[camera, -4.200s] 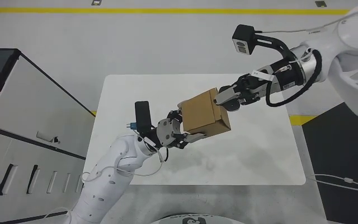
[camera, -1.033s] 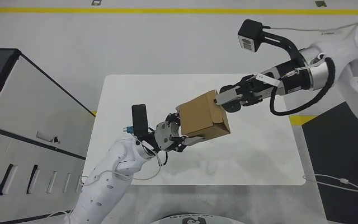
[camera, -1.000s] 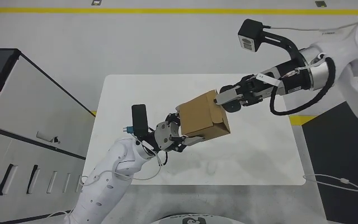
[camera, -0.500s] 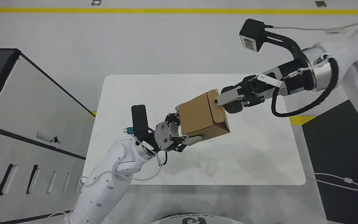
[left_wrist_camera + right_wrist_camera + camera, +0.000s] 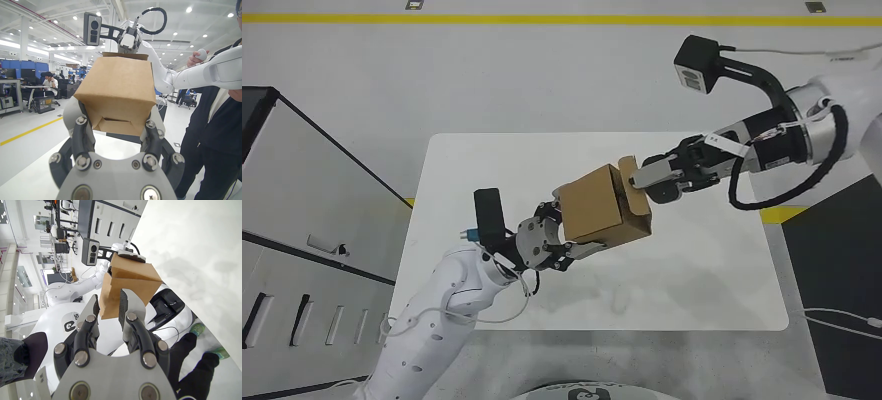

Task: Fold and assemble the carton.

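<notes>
Clamping the cardboard carton [image 5: 600, 205] is left claw [image 5: 565, 231] (right claw [image 5: 639, 181] half-open astride flap [image 5: 110, 294]).

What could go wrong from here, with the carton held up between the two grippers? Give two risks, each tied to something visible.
1. The left gripper clamps only one end of the carton, which hangs above the table; a pull at the far end could slip it loose.
2. The right gripper sits at the end flap, which stands ajar; pushed off-angle, it may crease rather than tuck in.
</notes>
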`<state>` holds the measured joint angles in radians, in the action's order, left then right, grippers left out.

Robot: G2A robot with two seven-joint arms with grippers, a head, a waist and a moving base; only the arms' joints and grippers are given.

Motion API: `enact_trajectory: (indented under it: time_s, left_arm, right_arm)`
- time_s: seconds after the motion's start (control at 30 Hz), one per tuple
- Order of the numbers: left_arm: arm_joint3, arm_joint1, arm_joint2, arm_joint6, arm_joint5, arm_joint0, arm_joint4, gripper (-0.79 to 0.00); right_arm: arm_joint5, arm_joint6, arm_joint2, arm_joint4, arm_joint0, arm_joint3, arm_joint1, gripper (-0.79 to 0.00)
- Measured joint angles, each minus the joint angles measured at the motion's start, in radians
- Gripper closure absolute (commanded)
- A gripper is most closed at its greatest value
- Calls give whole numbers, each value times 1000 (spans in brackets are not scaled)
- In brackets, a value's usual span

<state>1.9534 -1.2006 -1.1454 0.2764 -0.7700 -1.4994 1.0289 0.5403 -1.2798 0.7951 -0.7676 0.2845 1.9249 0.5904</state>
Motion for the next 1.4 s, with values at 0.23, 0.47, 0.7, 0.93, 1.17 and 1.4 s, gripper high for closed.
enact_trajectory:
  time_s: [0.23,0.47,0.7,0.93,1.17,1.4]
  left_arm:
    - [3,1,-1,2,4,-3,6,0]
    - [4,2,0,4,5,-4,12,0]
    - [5,3,0,5,6,-5,13,0]
    - [6,4,1,5,7,-5,14,0]
    - [5,5,3,6,5,-4,16,0]
    - [6,6,3,5,5,-4,20,0]
  right_arm:
    - [5,5,-27,-4,-22,5,-18,-212]
    - [5,5,-55,-14,-42,6,-32,-160]
    - [1,1,-80,-23,-61,3,-38,-126]
    - [1,1,-102,-25,-76,-2,-38,-86]
    - [-1,-1,-120,-30,-89,-7,-31,-83]
    - [-3,-3,-134,-30,-99,-17,-19,-83]
